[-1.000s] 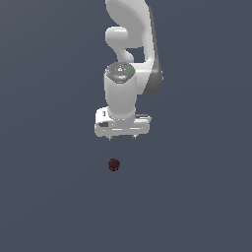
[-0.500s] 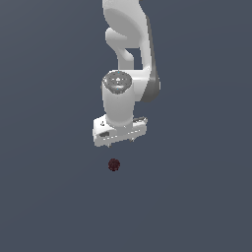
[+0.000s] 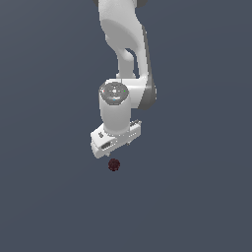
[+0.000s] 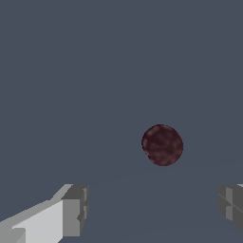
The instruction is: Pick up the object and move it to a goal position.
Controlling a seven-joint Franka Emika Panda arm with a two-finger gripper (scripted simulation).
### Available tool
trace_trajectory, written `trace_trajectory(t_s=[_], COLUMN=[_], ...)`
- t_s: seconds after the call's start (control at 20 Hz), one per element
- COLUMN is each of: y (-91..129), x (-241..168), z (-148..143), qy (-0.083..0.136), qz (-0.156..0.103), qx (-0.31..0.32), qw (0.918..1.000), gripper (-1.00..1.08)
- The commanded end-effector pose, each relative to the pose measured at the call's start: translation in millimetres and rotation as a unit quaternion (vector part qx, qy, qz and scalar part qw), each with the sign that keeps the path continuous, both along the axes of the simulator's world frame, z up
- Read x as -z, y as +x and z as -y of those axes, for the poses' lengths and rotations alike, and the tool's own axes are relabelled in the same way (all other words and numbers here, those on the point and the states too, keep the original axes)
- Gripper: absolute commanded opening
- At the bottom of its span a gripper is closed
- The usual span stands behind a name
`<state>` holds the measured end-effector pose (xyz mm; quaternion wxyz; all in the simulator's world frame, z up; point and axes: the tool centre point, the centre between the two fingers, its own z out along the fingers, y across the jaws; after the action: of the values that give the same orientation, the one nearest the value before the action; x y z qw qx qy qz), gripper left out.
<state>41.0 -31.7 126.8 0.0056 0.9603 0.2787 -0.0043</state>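
One ball (image 3: 113, 165) just below tool (image 3: 118, 146), apart

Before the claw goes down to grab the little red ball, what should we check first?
1. Claw open: ok; in the wrist view its two fingers stand wide apart.
2. Little red ball free: ok; nothing touches it, and it lies beyond the fingertips.
3. Ball lined up between the fingers: not ok; it sits nearer one finger than the other.
4. Claw above the ball: cannot tell for sure; in the exterior view the ball shows just under the claw.
5. Nothing in the way: ok; no other thing shows near the ball.
6. Goal spot: cannot tell; no mark shows.
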Motion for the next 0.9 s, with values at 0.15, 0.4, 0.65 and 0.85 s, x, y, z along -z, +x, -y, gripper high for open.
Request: trace_trajectory(t_s=[0.15,0.4,0.65,0.85], y=[8.4,15.5,22.1,26.1], x=[11.6,22.2,32.5,39.0], z=[5.6,11.0,16.4,20.0], qy=[0.001,0.002,0.004,0.005], qz=[-0.001,-0.001,-0.001,-0.001], qx=[-0.074,-0.139,-0.201,-0.239], qw=[0.9973,0.9903,0.9796,0.9709], gripper=[1.00,1.00,1.00,1.00])
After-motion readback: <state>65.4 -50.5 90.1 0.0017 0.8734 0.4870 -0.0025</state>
